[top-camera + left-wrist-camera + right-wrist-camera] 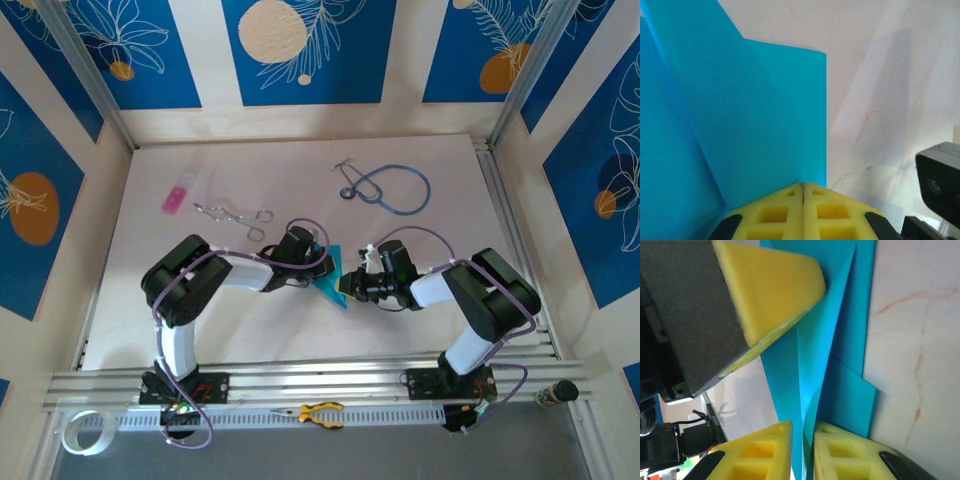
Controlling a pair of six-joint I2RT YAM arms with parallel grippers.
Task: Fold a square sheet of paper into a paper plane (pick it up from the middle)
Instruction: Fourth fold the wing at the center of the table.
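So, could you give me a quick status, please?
Left gripper shut on the folded paper. Right gripper slightly open around it. Nothing in the way.

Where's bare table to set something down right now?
Free: near strip between the blue paper and the front rail; far strip behind the pink rectangle and stethoscope. Crowded: centre, around that paper, and by the metal tongs.
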